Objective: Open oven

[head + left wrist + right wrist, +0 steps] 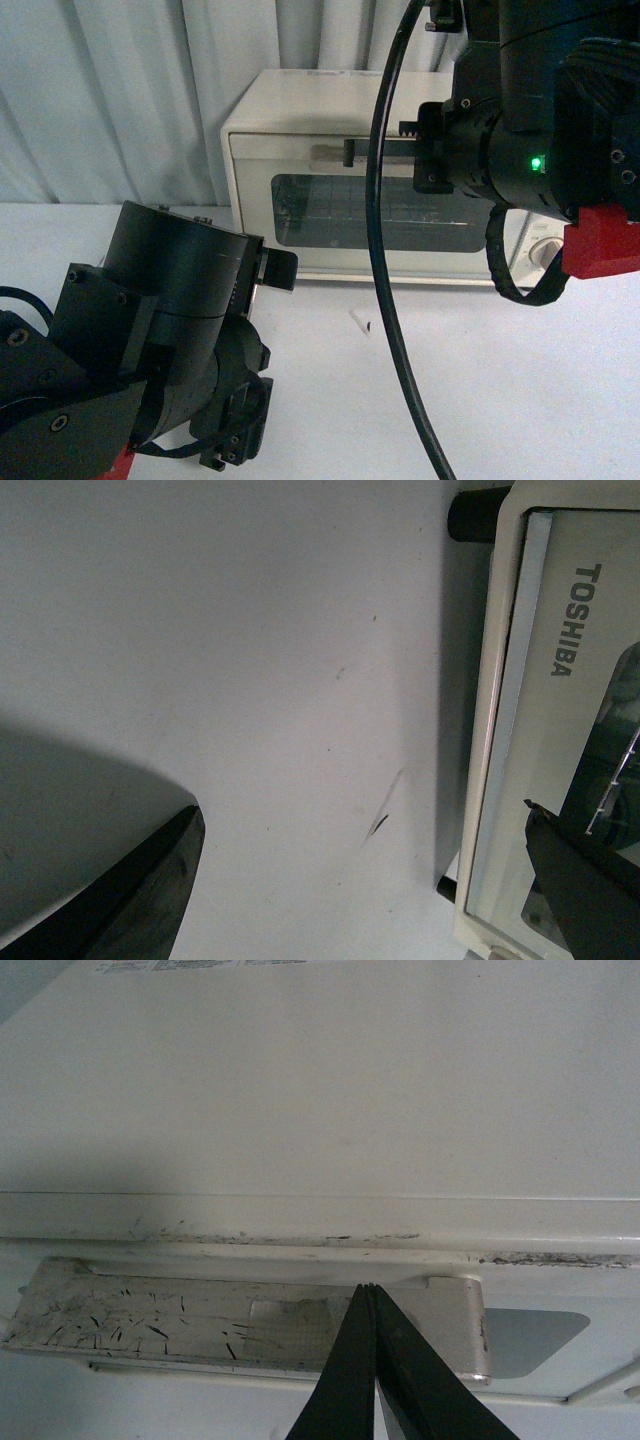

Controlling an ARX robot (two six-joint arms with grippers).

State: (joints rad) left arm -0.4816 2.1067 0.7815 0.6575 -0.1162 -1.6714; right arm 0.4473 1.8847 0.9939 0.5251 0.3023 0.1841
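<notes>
The Toshiba toaster oven (290, 115) stands at the far side of the white table (500, 390), slightly right of centre, with its glass door (330, 212) shut flush against the body. The right arm (540, 130) reaches in from the near right, level with the top of the door. The left arm (150, 300) sits low at the near left, clear of the work.

The step in hand looks like getting purchase on the silver bar handle (200, 1315). The right gripper (369, 1295) has its fingers pressed together with nothing between them, tips at the handle's far edge towards its right end. To do this well, the tips should hook behind the bar. The pull should then sweep outward and down along the door's arc, not straight back, which might drag the light oven along the table.

Only the right wrist view shows the closed tips against the scratched bar; whether they touch it I cannot tell. The front view hides them behind the arm. Only the left wrist view shows the left gripper (362, 810) spread wide, over bare table beside the door's lower edge.
</notes>
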